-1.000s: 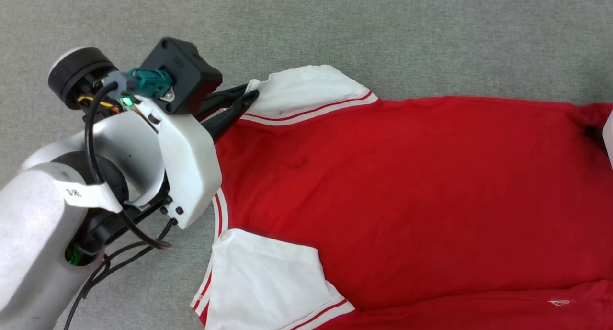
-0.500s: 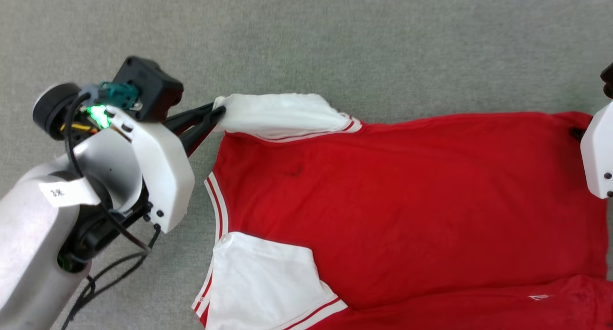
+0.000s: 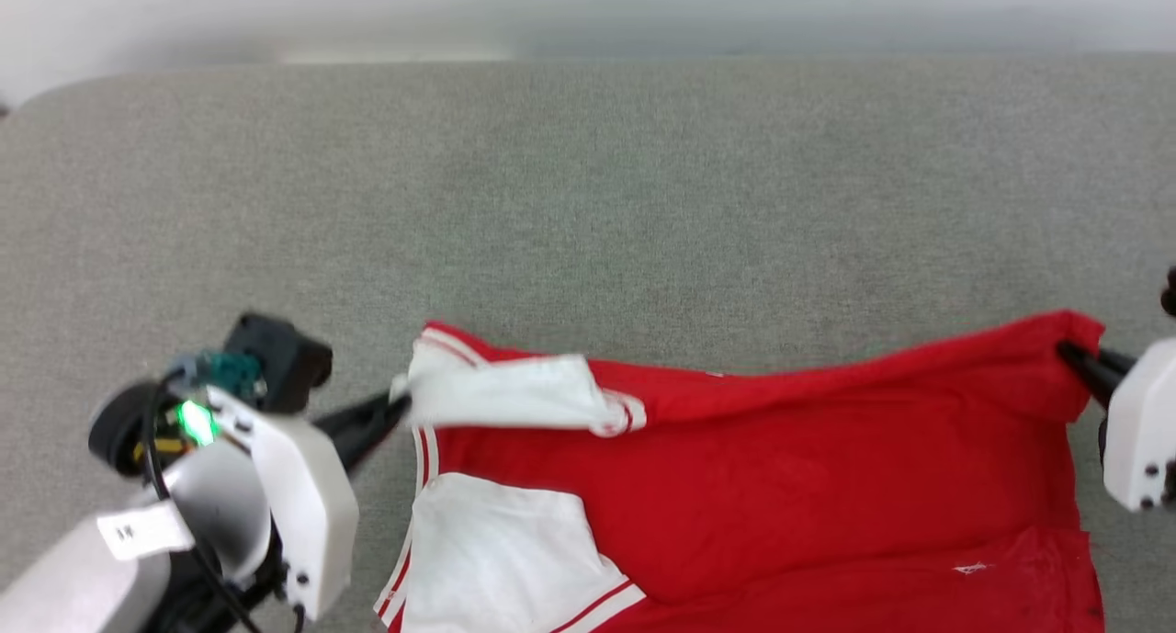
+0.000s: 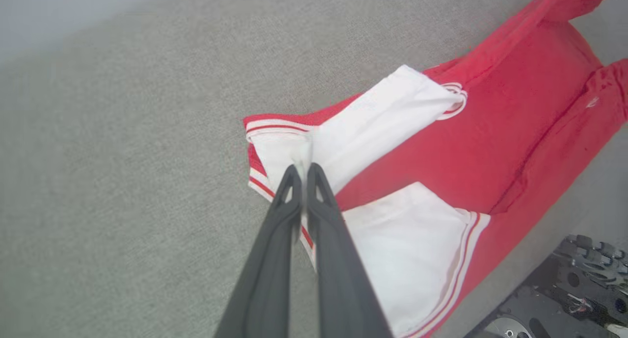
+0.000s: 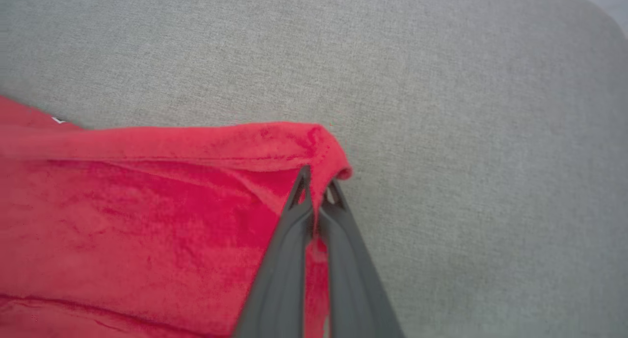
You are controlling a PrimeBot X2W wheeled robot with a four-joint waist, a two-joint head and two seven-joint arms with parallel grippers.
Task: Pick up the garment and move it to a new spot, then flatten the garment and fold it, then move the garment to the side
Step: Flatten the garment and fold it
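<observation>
Now both my jaws are pinched shut on the red garment (image 3: 781, 468), which lies on the grey bench (image 3: 588, 201). My left jaws grip its far white sleeve (image 3: 505, 399), my right jaws its far hem corner (image 3: 1057, 339). The thin sleeve pinch could slip, or the far edge could sag between the grips and crease the fold.

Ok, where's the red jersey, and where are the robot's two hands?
red jersey (image 3: 781, 486), head view, middle of its red body.
left hand (image 4: 304, 173), left wrist view, between its shut fingertips.
right hand (image 5: 318, 186), right wrist view, between its shut fingertips.
</observation>
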